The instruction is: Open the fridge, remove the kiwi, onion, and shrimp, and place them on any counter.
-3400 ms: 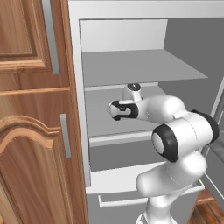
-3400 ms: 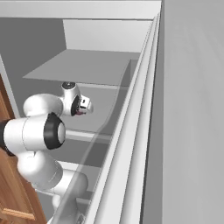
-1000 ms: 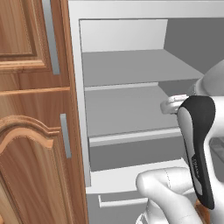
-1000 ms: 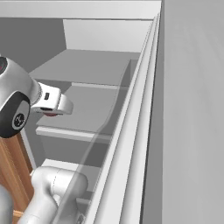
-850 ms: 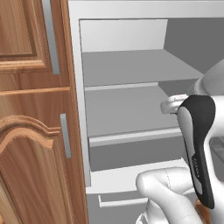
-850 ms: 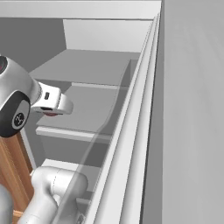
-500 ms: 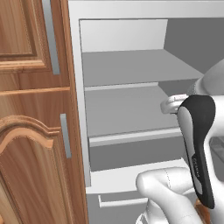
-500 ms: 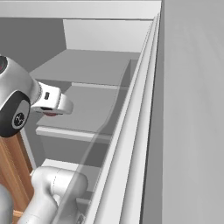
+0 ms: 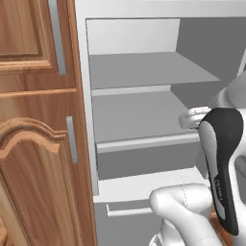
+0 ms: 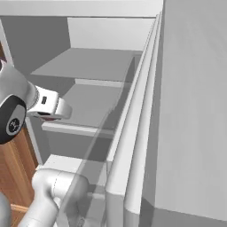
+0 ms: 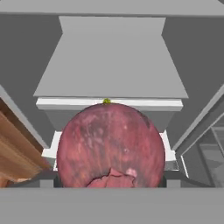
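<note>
The view has shifted slightly in the last second. Gripper (image 11: 110, 186) jaws pinch the onion (image 11: 111, 146) before the open fridge (image 9: 144, 103).

Glossy white rounded arm (image 9: 185, 211) segments, a black joint band with faint grey lettering

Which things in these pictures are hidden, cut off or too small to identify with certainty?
- Fingers: in the hand view the onion covers them, so the grip contact is hidden.
- A small green spot above the onion in the hand view: perhaps the kiwi, but too small to tell.
- Shrimp: I cannot make it out on the fridge shelves.
- Bottom drawer: in the left base view the arm cuts it off; its contents are hidden.
</note>
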